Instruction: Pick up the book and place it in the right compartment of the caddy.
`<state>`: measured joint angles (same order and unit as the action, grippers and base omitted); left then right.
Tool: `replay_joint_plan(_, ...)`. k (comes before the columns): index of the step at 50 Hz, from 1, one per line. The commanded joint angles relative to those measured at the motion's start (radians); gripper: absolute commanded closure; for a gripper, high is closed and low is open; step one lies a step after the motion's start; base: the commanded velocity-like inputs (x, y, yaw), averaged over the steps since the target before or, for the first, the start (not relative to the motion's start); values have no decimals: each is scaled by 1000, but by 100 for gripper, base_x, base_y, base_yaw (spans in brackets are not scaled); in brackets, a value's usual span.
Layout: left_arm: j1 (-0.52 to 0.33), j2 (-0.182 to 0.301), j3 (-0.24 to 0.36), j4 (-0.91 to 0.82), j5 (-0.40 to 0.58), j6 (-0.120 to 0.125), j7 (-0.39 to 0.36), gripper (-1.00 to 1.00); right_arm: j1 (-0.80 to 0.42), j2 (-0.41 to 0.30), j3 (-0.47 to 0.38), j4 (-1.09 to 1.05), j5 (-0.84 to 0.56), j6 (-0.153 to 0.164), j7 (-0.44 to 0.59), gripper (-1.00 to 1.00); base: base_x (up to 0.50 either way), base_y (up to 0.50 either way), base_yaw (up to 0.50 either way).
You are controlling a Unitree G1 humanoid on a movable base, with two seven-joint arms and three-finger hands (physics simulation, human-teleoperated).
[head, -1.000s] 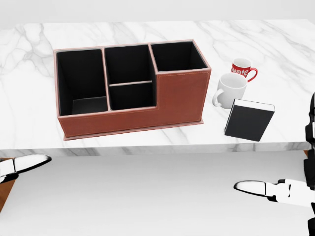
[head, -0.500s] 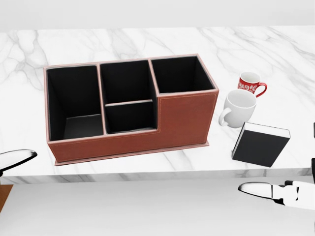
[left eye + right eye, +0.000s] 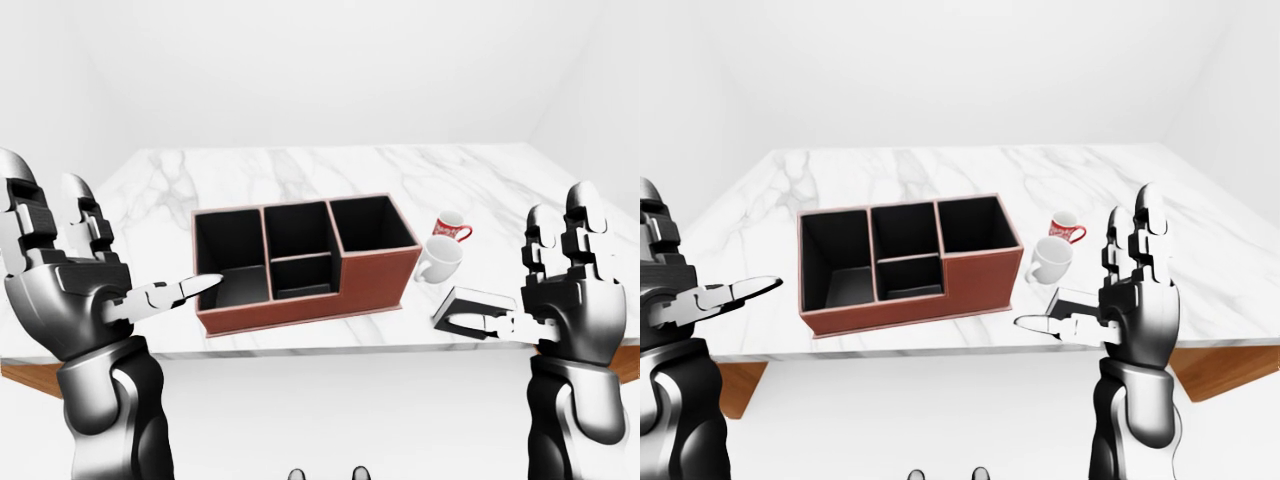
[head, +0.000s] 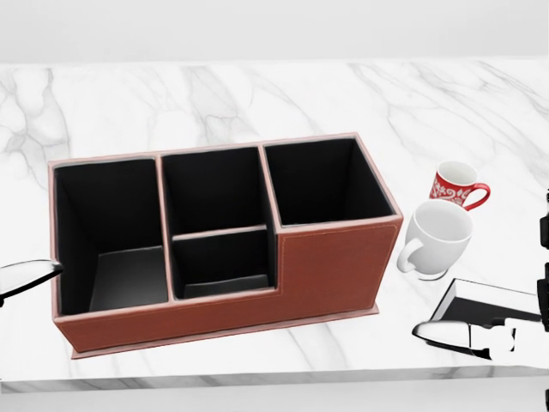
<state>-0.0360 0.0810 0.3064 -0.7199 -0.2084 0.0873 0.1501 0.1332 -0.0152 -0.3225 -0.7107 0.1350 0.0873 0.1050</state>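
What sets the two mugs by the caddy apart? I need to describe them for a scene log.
The red mug has a patterned red outside, while the white mug is plain white. The white mug looks larger. In the head view the red mug's handle points right and the white mug's points left. The white mug stands lower in that view, nearer the book. Both stand upright, empty, on the marble counter.

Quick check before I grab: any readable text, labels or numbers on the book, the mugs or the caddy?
None readable.
Red mug: white pattern on its side, too small and blurred to tell whether it is lettering.
White mug: plain.
Book: dark cover, no title showing.
Caddy: plain brown wall, no label.
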Motion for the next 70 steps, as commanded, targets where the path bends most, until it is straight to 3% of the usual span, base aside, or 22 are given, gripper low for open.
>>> replay_joint_plan(1, 4, -1, -2, 5, 4, 0, 0, -100, 4, 2, 21, 4, -25, 0, 4, -100, 38, 0, 0)
replay_joint_plan(18, 3, 1, 6, 7, 1, 0, 0, -100, 7, 8, 11, 7, -10, 0, 7, -100, 37, 0, 0)
replay_joint_plan(33, 5, 0, 6, 6, 2, 0, 1, -100, 9, -11, 27, -94, -68, 0, 33, -100, 0, 0, 0)
replay_joint_plan(41, 4, 3, 15, 17, -1, 0, 0, -100, 13, -82, 45, -335, -290, 0, 238, -100, 0, 0, 0)
replay_joint_plan(43, 4, 5, 19, 15, -5, 0, 1, -100, 22, -57, 55, -336, -392, 0, 330, -100, 0, 0, 0)
replay_joint_plan(45, 4, 5, 16, 13, -2, 0, 3, -100, 41, 8, 77, -336, -624, 0, 497, -100, 0, 0, 0)
replay_joint_plan(46, 5, 4, 17, 15, -2, 0, 1, -100, 51, 93, 28, -336, -690, 0, 593, -100, 0, 0, 0)
replay_joint_plan(48, 4, 5, 16, 20, 1, 0, 2, -100, -4, 228, -88, -336, -795, 0, 593, -100, 0, 0, 0)
replay_joint_plan(51, 4, 4, 15, 21, 3, 0, 2, -100, -102, 301, -216, -336, -871, 0, 593, -100, 0, 0, 0)
replay_joint_plan(55, 2, 6, 19, 19, 1, 0, 2, -100, -277, 263, -325, -336, -997, 0, 593, -100, 0, 0, 0)
replay_joint_plan(59, 1, 7, 19, 22, -1, 0, 3, -100, -422, 158, -358, -336, -1106, 0, 593, -100, 0, 0, 0)
replay_joint_plan(64, 2, 5, 10, 23, 9, 0, 2, -100, -287, 61, -536, -336, -967, 0, 593, -100, 0, 0, 0)
replay_joint_plan(65, 3, 4, 8, 23, 11, 0, 2, -100, -191, 80, -571, -336, -884, 0, 593, -100, 0, 0, 0)
replay_joint_plan(68, 0, 7, 14, 25, 10, 0, 1, -100, -41, 98, -563, -336, -819, 0, 593, -100, 0, 0, 0)
replay_joint_plan(70, 1, 7, 19, 28, 6, 0, -1, -100, -27, 56, -493, -336, -864, 0, 593, -100, 0, 0, 0)
